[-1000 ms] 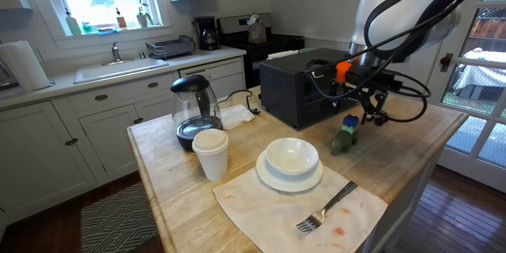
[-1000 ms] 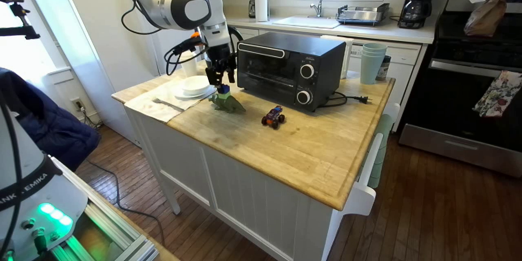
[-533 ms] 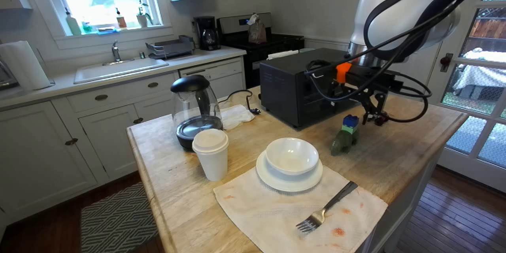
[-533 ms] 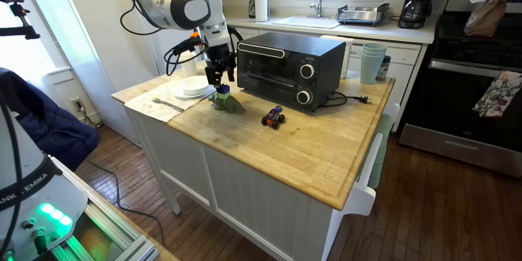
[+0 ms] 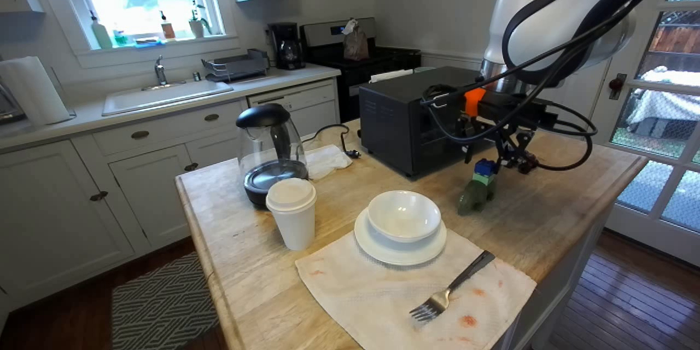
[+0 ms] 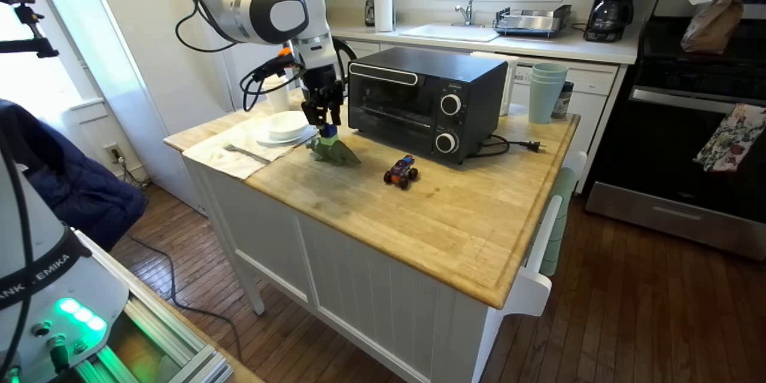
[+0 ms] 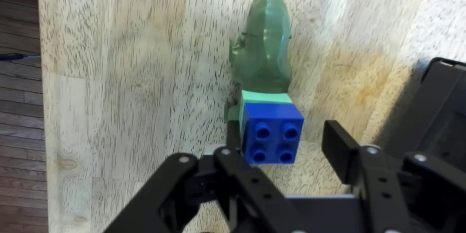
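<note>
My gripper [image 7: 285, 145] points down over a blue toy brick [image 7: 273, 131], its jaws standing on either side of it and partly apart. The left finger [image 7: 233, 131] lies close along the brick's left side; whether it touches is unclear. A clear gap separates the right finger [image 7: 338, 153] from the brick. Beneath the blue brick is a light green block [image 7: 267, 97], on the back of a dark green toy dinosaur [image 7: 267, 43]. In both exterior views the dinosaur [image 6: 335, 152] stands on the wooden table, with the gripper [image 5: 493, 161] just above the blue brick [image 5: 485, 167].
A black toaster oven [image 6: 419, 108] stands close beside the gripper. A toy truck [image 6: 401, 172] sits farther along the table. A white bowl [image 5: 404, 216] on a plate, a fork [image 5: 454, 287], a lidded cup [image 5: 292, 219] and a kettle [image 5: 273, 147] are also on the table.
The jaws have drawn closer together around the blue brick, and the fingertips sit slightly lower than before. The arm has barely shifted. The dinosaur and the blocks look unmoved.
</note>
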